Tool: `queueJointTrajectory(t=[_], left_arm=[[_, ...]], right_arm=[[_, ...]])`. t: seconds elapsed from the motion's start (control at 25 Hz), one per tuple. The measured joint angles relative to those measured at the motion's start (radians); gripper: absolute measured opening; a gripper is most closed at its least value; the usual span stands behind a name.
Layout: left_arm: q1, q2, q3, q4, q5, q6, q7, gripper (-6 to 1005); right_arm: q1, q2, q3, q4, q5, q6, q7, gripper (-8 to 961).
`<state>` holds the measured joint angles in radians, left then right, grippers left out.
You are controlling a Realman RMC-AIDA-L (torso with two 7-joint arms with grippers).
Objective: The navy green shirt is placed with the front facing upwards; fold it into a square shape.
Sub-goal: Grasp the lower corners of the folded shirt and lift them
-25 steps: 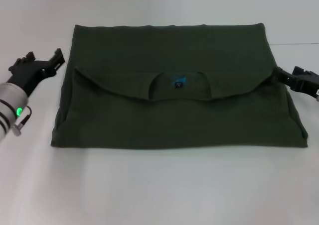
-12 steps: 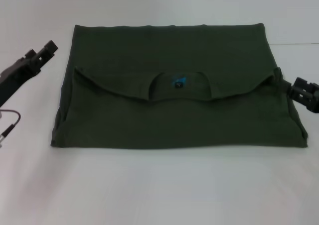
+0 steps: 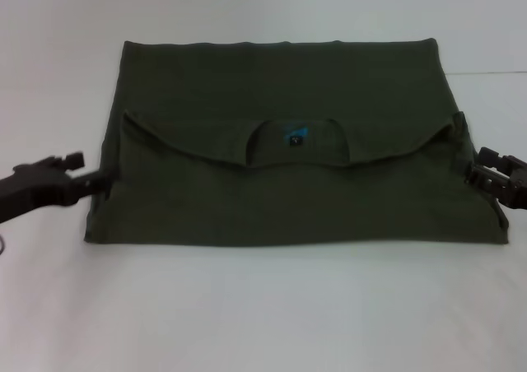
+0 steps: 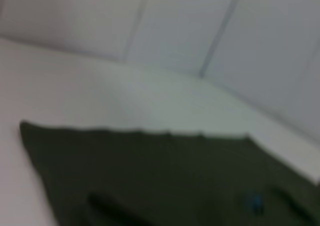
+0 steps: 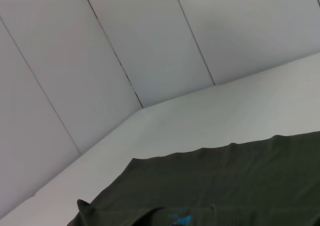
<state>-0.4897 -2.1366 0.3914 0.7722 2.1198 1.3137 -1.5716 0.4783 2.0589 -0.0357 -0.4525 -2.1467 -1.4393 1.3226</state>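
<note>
On the white surface [image 3: 263, 306], the folded navy green shirt [image 3: 288, 199] lies flat
Left hand [image 3: 92, 181] is above its left edge; right hand [image 3: 478, 171] its right; neither grip can be told.

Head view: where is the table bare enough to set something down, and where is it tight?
Bare table runs wide in front of the navy green shirt, and a band lies behind its far edge. It is tight at both side edges: the left gripper and the right gripper are above the cloth's edges.
</note>
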Motion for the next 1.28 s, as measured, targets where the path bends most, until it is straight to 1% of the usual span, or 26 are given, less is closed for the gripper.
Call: queueJointTrajectory(t=[0.08, 0.2, 0.36, 0.48, 0.68, 0.96, 1.28], left_arm=[[-0.005, 0.011, 0.003, 0.029, 0.077, 0.016, -0.004, 810], [-0.020, 0.021, 0.010, 0.058, 0.181, 0.030, -0.004, 809], [-0.052, 0.032, 0.020, 0.044, 0.282, 0.025, -0.024, 808], [-0.078, 0.038, 0.040, 0.019, 0.330, 0.016, -0.057, 807], [-0.086, 0.034, 0.076, 0.005, 0.341, -0.007, -0.075, 805], [-0.088, 0.034, 0.080, -0.001, 0.355, -0.037, -0.096, 803], [-0.092, 0.034, 0.096, -0.012, 0.360, -0.041, -0.099, 799]], right_arm=[[0.002, 0.000, 0.000, 0.000, 0.000, -0.001, 0.000, 785], [0.004, 0.002, 0.000, 0.000, 0.000, -0.002, 0.003, 784], [0.006, 0.005, 0.001, 0.000, 0.000, -0.004, 0.007, 784], [0.008, 0.009, 0.000, 0.000, 0.000, -0.005, 0.007, 783], [0.008, 0.011, 0.000, 0.000, -0.001, -0.006, 0.007, 783], [0.008, 0.010, 0.001, 0.000, -0.001, -0.006, 0.008, 781], [0.009, 0.010, 0.001, 0.000, -0.001, -0.006, 0.009, 783]])
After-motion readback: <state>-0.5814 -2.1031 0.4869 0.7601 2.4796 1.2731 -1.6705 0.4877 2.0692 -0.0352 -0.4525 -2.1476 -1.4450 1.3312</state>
